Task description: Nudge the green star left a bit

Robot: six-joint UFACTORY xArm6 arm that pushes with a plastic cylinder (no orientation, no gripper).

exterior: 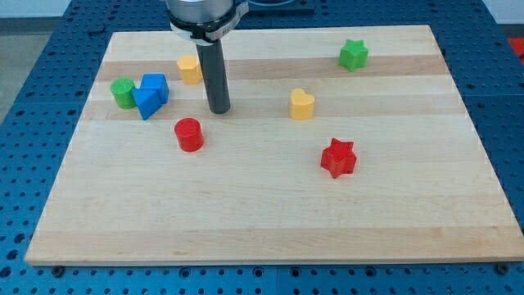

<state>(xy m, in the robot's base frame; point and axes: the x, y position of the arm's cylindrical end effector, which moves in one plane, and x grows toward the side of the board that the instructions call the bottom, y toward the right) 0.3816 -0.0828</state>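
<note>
The green star (354, 55) lies near the view's top right of the wooden board (270, 213). My tip (219, 110) rests on the board left of centre, far to the left of the green star and a little lower. It stands just above and right of the red cylinder (189, 134) and below and right of the yellow block (190, 70). It touches no block.
A yellow heart (302, 105) lies between my tip and the green star. A red star (338, 158) lies below it. A blue block (151, 94) and a green cylinder (124, 93) sit together at the left. The board rests on a blue perforated table (33, 98).
</note>
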